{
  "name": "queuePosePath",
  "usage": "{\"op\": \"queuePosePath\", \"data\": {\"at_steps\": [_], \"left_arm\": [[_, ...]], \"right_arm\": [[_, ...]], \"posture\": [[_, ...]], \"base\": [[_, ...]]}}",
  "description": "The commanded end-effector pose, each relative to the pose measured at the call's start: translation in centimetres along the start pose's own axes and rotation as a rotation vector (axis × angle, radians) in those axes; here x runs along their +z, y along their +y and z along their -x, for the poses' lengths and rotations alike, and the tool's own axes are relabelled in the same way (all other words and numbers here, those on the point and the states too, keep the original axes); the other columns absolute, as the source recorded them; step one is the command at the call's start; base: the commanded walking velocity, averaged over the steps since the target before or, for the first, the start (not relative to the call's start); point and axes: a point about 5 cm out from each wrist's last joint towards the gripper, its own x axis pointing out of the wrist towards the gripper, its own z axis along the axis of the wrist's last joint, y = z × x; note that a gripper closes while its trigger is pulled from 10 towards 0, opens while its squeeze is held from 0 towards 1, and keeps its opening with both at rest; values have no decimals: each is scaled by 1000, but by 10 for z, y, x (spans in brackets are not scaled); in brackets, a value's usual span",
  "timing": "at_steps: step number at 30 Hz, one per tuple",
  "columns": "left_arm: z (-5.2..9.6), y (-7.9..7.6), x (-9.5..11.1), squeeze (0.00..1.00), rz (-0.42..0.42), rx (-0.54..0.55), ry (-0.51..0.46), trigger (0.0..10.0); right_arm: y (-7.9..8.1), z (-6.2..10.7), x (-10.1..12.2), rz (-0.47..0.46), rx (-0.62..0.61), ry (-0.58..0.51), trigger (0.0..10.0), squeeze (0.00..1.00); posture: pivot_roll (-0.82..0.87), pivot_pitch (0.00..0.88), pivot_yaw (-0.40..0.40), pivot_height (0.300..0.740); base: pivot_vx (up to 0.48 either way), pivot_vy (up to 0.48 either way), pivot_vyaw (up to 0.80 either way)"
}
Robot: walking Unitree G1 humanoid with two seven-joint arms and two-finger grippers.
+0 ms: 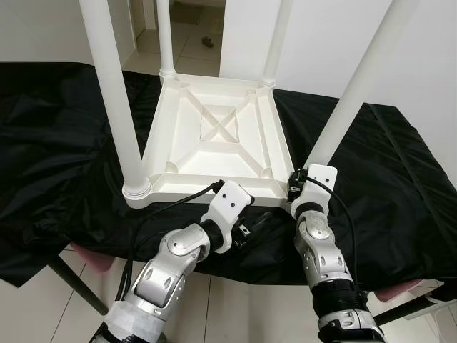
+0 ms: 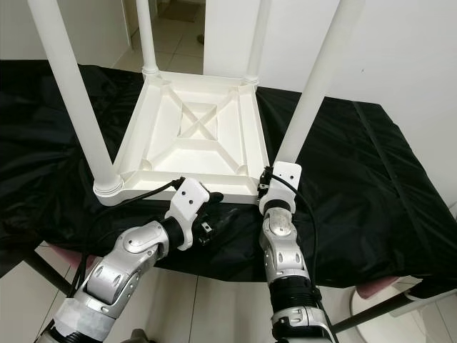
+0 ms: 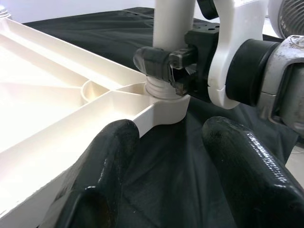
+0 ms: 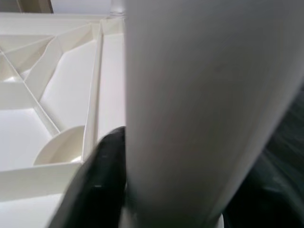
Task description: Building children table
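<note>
Head cams looked down from above at the upturned white table (image 1: 214,136) on the black cloth (image 1: 64,150). Both wrist cams sat really close, sharing the near right leg (image 3: 173,28) and its corner.

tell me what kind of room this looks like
Probably a room in a home used as an assembly spot: pale tiled floor, plain white walls, an open doorway, and a work table under black cloth.
</note>
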Motion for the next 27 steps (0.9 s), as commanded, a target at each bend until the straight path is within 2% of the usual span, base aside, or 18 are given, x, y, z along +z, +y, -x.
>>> {"op": "queuePosePath", "data": {"at_steps": [1, 8, 11, 12, 14, 15, 16, 17, 19, 20, 22, 25, 27], "left_arm": [[0, 6, 0, 0, -9, 98, 1, 10000], [0, 6, -1, 0, -9, 104, 0, 10000], [0, 5, -1, 0, -10, 107, -2, 10000], [0, 5, -1, 0, -10, 107, -2, 10000], [0, 5, -1, 0, -10, 107, -2, 10000], [1, 6, -1, 0, -10, 105, 0, 10000], [1, 6, -2, 0, -10, 103, 1, 10000], [1, 6, -2, 0, -10, 103, 1, 10000], [1, 6, -1, 0, -9, 95, 1, 10000], [1, 6, -1, 0, -9, 92, 0, 10000], [1, 6, -1, 0, -9, 92, 0, 10000], [0, 7, 0, 0, -14, 83, -1, 10000], [0, 8, 0, 0, -15, 81, -1, 10000]], "right_arm": [[-2, 1, -3, -19, 40, 5, 10000, 1000], [-9, 0, 3, -33, 91, -34, 10000, 1000], [-19, 0, 5, -16, 194, -46, 10000, 1000], [-19, 0, 5, -16, 194, -46, 10000, 1000], [-21, 3, 2, 11, 343, -16, 10000, 1000], [-23, 6, 2, -12, 430, -4, 10000, 0], [-25, 8, 2, -31, 485, 0, 10000, 0], [-25, 8, 2, -31, 485, 0, 10000, 0], [-31, 13, 3, 22, 635, -18, 10000, 0], [-33, 13, 3, 40, 664, -19, 10000, 0], [-33, 13, 3, 40, 664, -19, 10000, 0], [-45, 9, 3, 109, 761, -10, 10000, 0], [-48, 8, 3, 120, 779, -10, 10000, 0]], "posture": [[53, 0, -79, 740], [56, 0, -84, 740], [57, 0, -86, 740], [57, 0, -86, 740], [57, 0, -85, 740], [52, 0, -81, 740], [52, 0, -81, 740], [52, 0, -81, 740], [46, 0, -74, 740], [46, 0, -74, 740], [46, 0, -74, 740], [44, 0, -62, 740], [44, 0, -60, 740]], "base": [[0, 0, 0], [0, 0, 0], [0, 0, 0], [0, 0, 0], [0, 0, 0], [0, 0, 0], [0, 0, 0], [0, 0, 0], [0, 0, 0], [0, 0, 0], [0, 0, 0], [0, 0, 0], [0, 0, 0]]}}
